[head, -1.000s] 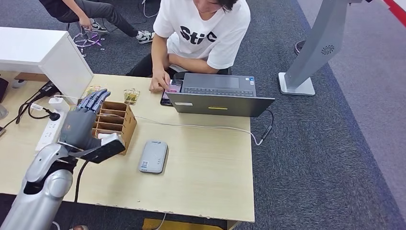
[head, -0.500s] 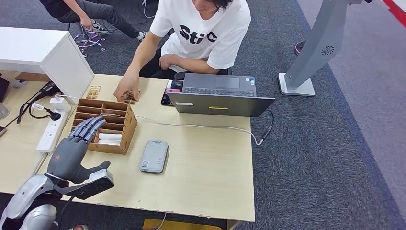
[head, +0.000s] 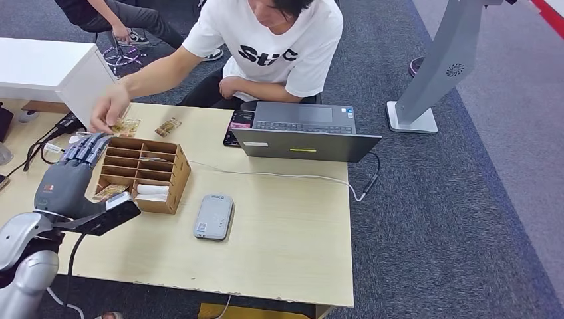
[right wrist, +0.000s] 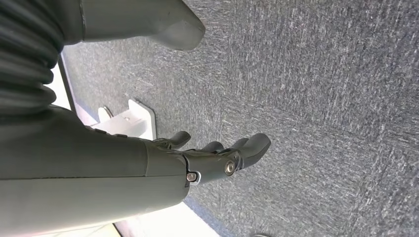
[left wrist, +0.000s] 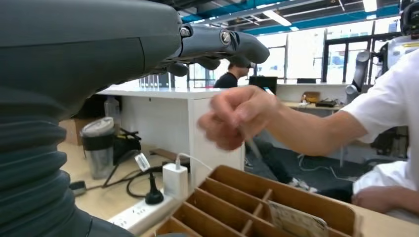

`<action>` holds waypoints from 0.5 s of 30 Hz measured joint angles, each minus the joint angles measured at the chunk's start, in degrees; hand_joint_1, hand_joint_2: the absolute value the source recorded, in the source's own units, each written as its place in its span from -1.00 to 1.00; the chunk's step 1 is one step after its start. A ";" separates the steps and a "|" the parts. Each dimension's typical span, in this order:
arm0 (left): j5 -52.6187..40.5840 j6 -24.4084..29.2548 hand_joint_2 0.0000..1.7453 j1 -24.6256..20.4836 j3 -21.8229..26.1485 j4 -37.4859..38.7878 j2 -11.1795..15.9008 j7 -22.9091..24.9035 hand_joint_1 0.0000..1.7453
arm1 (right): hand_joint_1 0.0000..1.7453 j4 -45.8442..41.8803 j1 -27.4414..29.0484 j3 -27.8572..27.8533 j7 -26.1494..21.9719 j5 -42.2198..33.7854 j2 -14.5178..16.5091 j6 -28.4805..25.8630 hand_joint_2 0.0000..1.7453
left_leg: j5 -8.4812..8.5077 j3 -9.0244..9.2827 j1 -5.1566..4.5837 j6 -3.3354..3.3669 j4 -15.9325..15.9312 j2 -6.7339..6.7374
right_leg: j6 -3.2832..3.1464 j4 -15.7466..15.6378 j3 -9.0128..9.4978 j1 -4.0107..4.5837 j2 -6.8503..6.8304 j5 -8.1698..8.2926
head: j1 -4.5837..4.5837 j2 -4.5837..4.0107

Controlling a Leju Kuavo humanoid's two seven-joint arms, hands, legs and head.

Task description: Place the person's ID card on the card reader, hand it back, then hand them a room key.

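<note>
So the robot's left hand [head: 66, 183] is hovering flat over the light wooden table [head: 286, 239], fingers stretched out and spread, nothing in it. Its fingertips sit just past the far-left corner of the brown cardboard slotted organizer box [head: 147, 174], which is right beside the hand. There's a small patterned card [head: 110, 193] lying in one of the box's front slots, closest to the hand, and a white rolled thing in the slot next to it (can't tell what it is).

The grey rounded card reader [head: 213, 216] lies flat on the table on the far side of the box from the hand, nothing on top of it.

Just beyond the fingertips, the person in the white T-shirt is reaching across, and their hand [head: 110, 114] is pinching something thin at the table's far edge, next to a small gold-patterned card [head: 128, 126]. Another card like it [head: 167, 126] lies a bit further along. Whether either one is the ID, I can't tell.

The right hand [right wrist: 217, 158] hangs down over the grey carpet [right wrist: 321, 98], fingers loosely extended, holding nothing.

A grey open laptop [head: 302, 129] sits well away from the left hand.
</note>
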 joint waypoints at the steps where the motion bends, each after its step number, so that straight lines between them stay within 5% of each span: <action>1: -0.40 0.05 1.00 -0.95 0.08 1.35 -0.29 -0.03 -1.00 | -1.00 0.00 -0.02 0.04 0.00 0.11 0.00 0.02 1.00 | 0.00 0.00 0.00 0.00 0.00 0.01 | 0.00 0.00 0.00 0.00 0.01 0.00 | -0.01 0.00; 15: -2.48 0.46 1.00 -4.54 0.10 8.37 -3.28 -0.10 -1.00 | -1.00 0.00 -0.12 0.35 0.15 0.51 -0.01 0.04 1.00 | -0.01 0.00 -0.01 0.00 0.01 0.02 | 0.00 0.00 -0.02 -0.01 0.03 0.00 | -0.01 0.00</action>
